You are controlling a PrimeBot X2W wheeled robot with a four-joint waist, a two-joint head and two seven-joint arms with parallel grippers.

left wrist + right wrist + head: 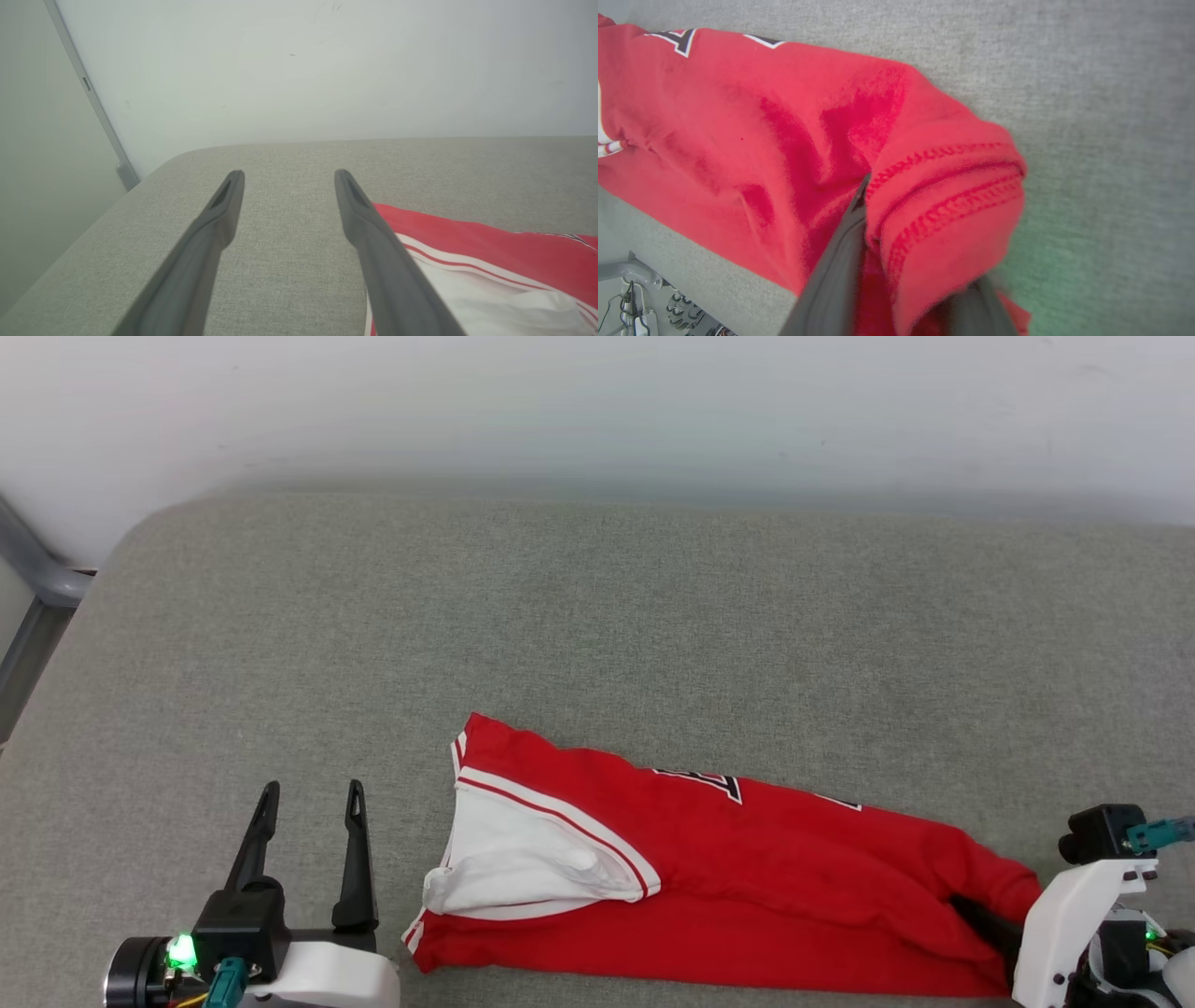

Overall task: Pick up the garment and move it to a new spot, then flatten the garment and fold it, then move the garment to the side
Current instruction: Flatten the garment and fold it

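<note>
Left claw (313, 789) gapes empty, the garment (747, 859) just beside its right finger. Right claw (910, 205) straddles the bunched hem (952, 186); pinched or not, I cannot tell. Likely soft, light, floppy: take hem corners.

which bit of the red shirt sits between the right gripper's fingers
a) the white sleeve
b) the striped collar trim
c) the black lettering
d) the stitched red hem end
d: in the right wrist view the double-stitched red hem end of the garment bunches between the two fingers of the right gripper.
</note>
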